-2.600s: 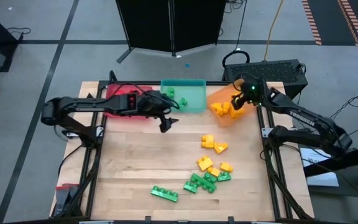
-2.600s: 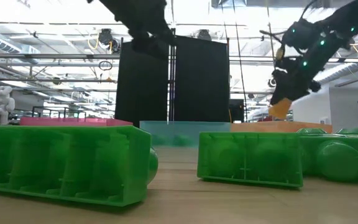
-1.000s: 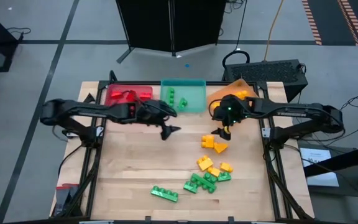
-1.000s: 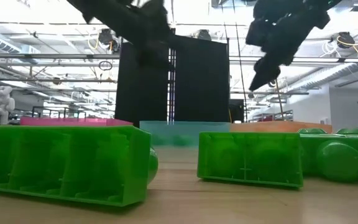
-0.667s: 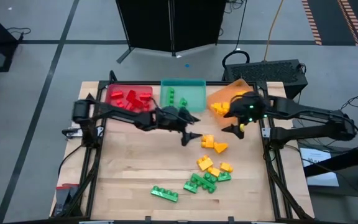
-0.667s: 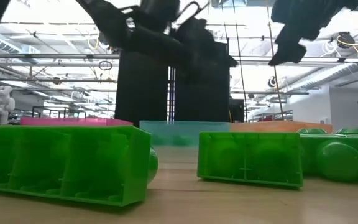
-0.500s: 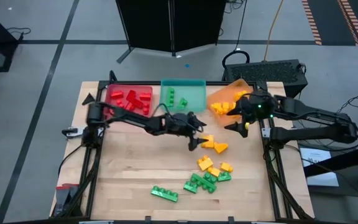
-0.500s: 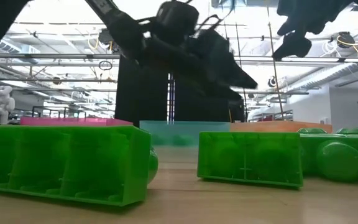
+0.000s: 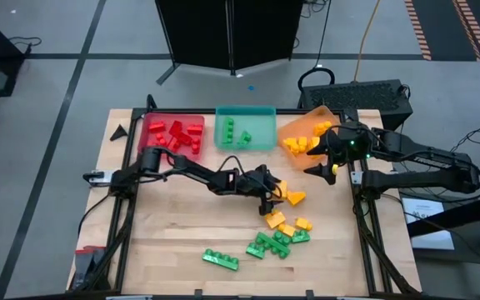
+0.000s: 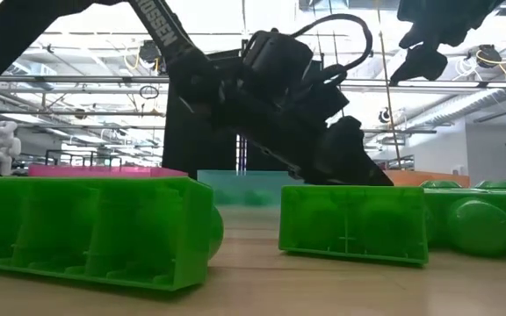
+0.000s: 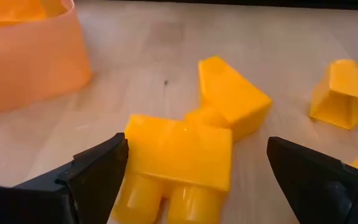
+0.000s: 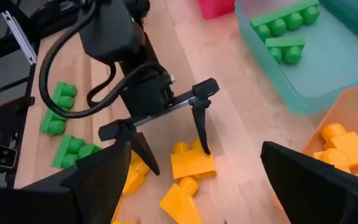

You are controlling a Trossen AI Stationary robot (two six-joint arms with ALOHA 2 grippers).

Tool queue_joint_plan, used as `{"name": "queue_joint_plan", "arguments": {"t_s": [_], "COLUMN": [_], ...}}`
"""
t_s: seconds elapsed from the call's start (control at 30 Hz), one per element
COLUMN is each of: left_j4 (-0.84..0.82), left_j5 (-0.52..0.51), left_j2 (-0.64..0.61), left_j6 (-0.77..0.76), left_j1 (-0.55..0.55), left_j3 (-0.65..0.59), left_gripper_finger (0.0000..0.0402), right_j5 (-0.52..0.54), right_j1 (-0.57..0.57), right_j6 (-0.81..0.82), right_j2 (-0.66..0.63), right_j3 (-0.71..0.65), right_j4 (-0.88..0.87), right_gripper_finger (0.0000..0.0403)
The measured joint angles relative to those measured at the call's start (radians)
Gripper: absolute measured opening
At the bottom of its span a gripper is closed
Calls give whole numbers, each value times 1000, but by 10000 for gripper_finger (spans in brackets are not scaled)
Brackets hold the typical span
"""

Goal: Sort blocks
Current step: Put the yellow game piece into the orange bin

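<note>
The left gripper (image 9: 274,197) is down at the tabletop (image 9: 182,233), its fingers spread wide to either side of a yellow block (image 11: 178,163) and not yet touching it; the block lies on its side, studs facing the wrist camera, its long axis running across the gap between the fingers; a second yellow block (image 11: 232,96) touches it behind; more yellow blocks (image 9: 287,222) and green blocks (image 9: 265,247) lie scattered nearer the front edge; red blocks (image 9: 176,135) sit in the red tray (image 9: 151,125), two green ones in the teal tray (image 9: 261,125), yellow ones in the orange tray (image 9: 294,127); the right gripper (image 9: 324,171) hangs wide open and empty beside the orange tray; "TROSSEN" lettering partly shows on the left arm (image 10: 161,35) in the low view.
</note>
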Motion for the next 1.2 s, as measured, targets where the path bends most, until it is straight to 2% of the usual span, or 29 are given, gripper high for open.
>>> {"name": "queue_joint_plan", "arguments": {"t_s": [0.17,0.23,0.53,0.77,1.0,1.2], "left_j4": [16,-27,-53,-83,-61,-66], "left_j5": [-67,-82,-93,-118,-251,-253], "left_j2": [32,40,38,6,-42,-9], "left_j6": [3,-12,-16,-162,21,46], "left_j1": [2,4,16,18,21,65], "left_j3": [4,-3,-2,-2,66,83], "left_gripper_finger": [384,384,384,384,384,384], "right_j5": [0,-1,-1,-1,0,0], "right_j1": [0,0,0,0,0,0], "right_j6": [0,4,8,16,8,8], "right_j2": [0,0,0,0,1,1], "right_j3": [0,0,0,0,0,0], "right_j4": [-6,-5,-4,-4,-4,-4], "right_gripper_finger": [357,357,357,357,357,357]}}
